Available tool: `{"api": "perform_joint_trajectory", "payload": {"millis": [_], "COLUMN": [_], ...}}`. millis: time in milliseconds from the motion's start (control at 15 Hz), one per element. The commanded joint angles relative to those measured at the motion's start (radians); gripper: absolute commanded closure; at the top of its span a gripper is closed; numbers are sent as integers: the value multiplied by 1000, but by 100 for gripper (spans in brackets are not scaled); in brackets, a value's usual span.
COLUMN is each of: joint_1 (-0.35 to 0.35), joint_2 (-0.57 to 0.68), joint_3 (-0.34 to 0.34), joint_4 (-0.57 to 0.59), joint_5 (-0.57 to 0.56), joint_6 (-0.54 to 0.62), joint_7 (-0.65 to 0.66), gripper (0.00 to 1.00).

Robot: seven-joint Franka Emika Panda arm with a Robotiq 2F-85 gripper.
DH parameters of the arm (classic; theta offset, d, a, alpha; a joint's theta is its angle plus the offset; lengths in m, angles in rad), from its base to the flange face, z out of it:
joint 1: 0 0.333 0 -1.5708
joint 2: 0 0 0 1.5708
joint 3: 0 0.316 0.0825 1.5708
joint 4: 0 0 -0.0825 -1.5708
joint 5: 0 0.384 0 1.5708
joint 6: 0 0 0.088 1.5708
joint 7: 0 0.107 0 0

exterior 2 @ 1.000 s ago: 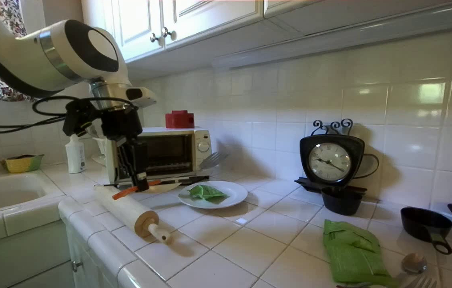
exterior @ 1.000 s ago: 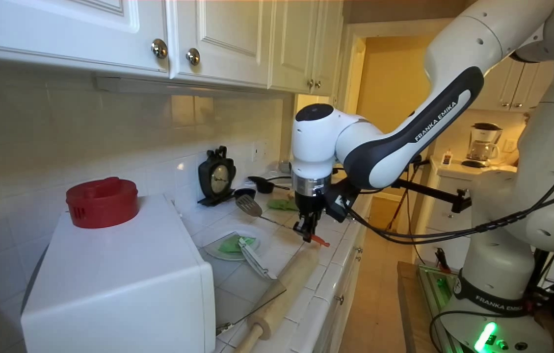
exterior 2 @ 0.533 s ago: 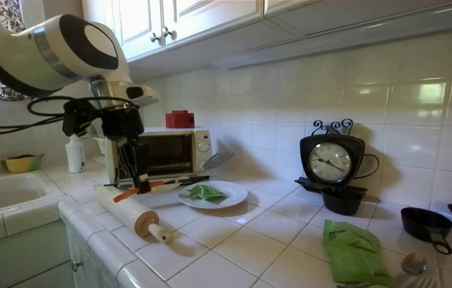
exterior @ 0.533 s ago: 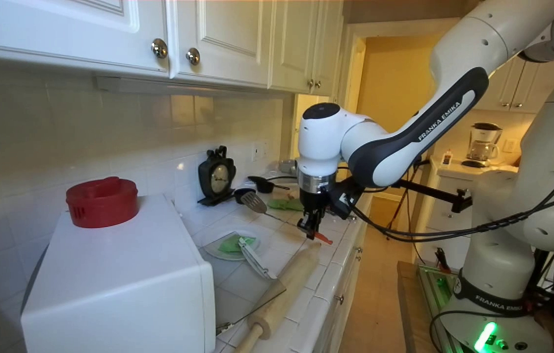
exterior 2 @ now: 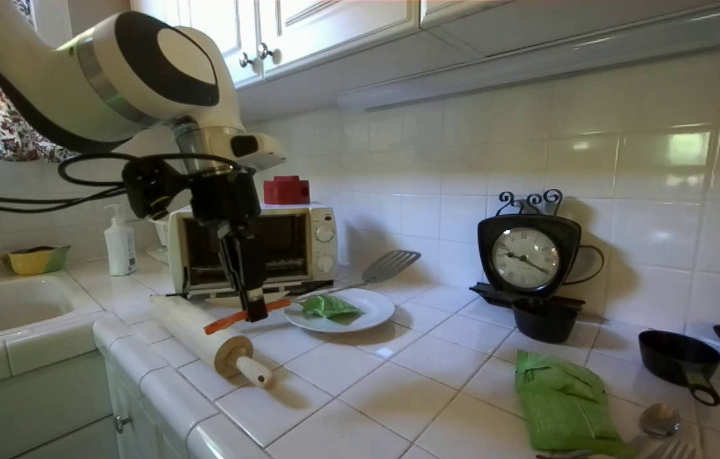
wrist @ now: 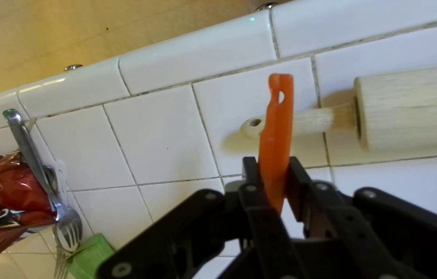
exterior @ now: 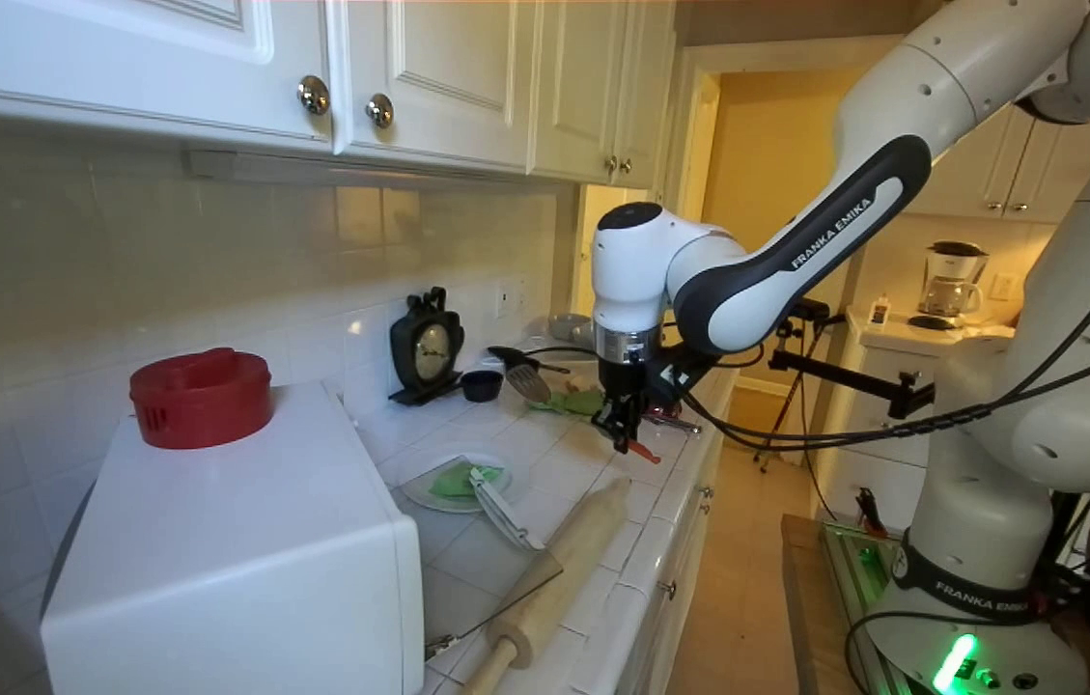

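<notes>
The tool (wrist: 273,166) on the "FRANKA EMIKA" arm (exterior: 829,236) grips an orange-handled spatula (wrist: 277,135).

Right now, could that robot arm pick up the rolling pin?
Probably not: its tool is closed on the orange handle of the spatula. With that set down, the nearby rolling pin looks reachable.
</notes>
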Motion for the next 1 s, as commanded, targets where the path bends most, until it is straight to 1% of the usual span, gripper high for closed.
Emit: {"api": "perform_joint_trajectory", "payload": {"millis": [0, 467, 733, 933], "joint_1": [-44, -121, -158, -183], "joint_2": [-29, 12, 41, 71], "joint_3": [-31, -124, -165, -188], "joint_4": [-32, 5, 34, 55], "joint_5": [26, 79, 99, 81], "joint_6": [37, 46, 54, 109], "joint_7": [-1, -65, -109, -126], "gripper": [95, 95, 95, 95]}}
